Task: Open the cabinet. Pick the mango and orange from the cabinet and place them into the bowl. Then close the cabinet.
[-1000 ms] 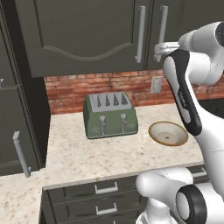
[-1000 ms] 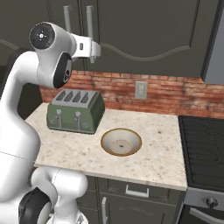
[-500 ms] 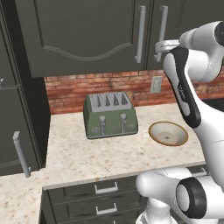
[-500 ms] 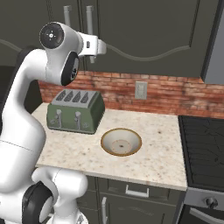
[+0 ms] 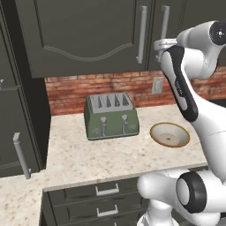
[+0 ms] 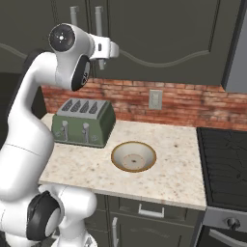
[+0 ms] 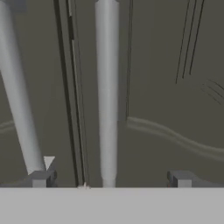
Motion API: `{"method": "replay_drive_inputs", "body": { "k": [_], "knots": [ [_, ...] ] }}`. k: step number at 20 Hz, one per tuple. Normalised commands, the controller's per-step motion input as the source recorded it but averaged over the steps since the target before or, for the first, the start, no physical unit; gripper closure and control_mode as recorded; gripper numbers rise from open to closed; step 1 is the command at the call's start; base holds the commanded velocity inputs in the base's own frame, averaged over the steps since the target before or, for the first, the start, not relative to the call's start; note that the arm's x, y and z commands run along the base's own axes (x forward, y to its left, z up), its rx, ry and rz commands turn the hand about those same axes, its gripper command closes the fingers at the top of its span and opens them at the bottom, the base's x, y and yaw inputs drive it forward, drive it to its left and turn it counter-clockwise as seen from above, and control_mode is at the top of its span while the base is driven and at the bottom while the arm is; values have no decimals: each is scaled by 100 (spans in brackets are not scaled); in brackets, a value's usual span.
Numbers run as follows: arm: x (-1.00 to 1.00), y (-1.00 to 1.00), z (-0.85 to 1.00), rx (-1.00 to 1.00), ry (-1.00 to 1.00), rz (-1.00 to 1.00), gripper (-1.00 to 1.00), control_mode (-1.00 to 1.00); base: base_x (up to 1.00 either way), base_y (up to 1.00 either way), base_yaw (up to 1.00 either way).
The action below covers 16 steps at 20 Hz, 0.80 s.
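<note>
While raised, end effector [image 7: 109, 178] gapes at shut cabinet's [image 5: 84, 35] right handle [image 7: 107, 96].

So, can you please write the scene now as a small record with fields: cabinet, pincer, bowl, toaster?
cabinet: both doors shut, fruit not visible
pincer: open, at the cabinet front, right door handle between the fingertips, not gripped yet
bowl: empty, on the counter, right of the toaster
toaster: green, four slots, against the brick wall
</note>
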Motion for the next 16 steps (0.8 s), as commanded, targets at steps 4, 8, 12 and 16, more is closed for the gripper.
{"method": "replay_drive_inputs", "body": {
  "k": [4, 8, 12, 16],
  "knots": [
    [31, 0, 12, 0, 0, -3, -100, -100, 0, 0, 0],
    [36, 0, 7, 0, 0, -3, -100, -100, 0, 0, 0],
    [34, 0, 1, 0, 0, -2, -100, -100, 0, 0, 0],
    [32, 0, 0, 0, 0, -1, -100, -100, 0, 0, 0]
  ]
}}
